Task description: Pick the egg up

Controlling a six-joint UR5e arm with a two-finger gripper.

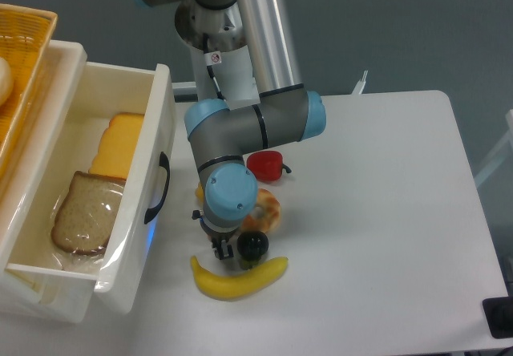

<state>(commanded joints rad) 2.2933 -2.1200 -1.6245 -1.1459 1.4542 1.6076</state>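
You had a single fixed camera mounted high and fairly near, looking steeply down and forward across the white table [385, 212], so that the arm [240, 123] rose out of the top edge, the open bin [120, 236] filled the left, and grey floor lay beyond.

Single arm [240, 59] descending from the upper centre of the frame, elbow section bent toward lower left. Wrist [231, 196] pointing straight down. Gripper [221, 252] just below the wrist, left of centre; fingers dark, close together; jaw gap not discernible.
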